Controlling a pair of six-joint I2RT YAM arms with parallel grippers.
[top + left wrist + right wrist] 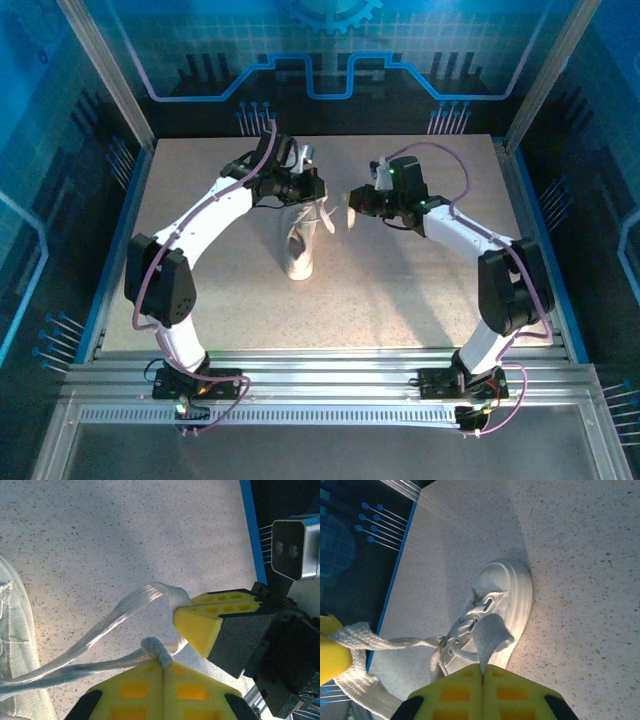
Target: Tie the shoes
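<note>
A small white sneaker [298, 248] stands mid-table, heel toward the arms. Just behind it, my left gripper [320, 190] and right gripper [353, 205] hover close together. In the left wrist view the yellow jaws of the left gripper [163, 663] are shut on one white lace [155, 649]. A second lace loop [150, 594] runs to the right gripper's yellow fingertip [200, 622]. In the right wrist view the right gripper [483, 668] is shut on a flat lace end [491, 632] above the sneaker [512, 597]. Another lace [365, 635] leads to the left gripper's fingertip [329, 657].
The speckled tabletop [400, 290] has a blue border [112, 260] and aluminium posts [105, 70] at the back corners. A slotted metal rail [330, 380] carries both arm bases at the near edge. Dark blue walls enclose the cell.
</note>
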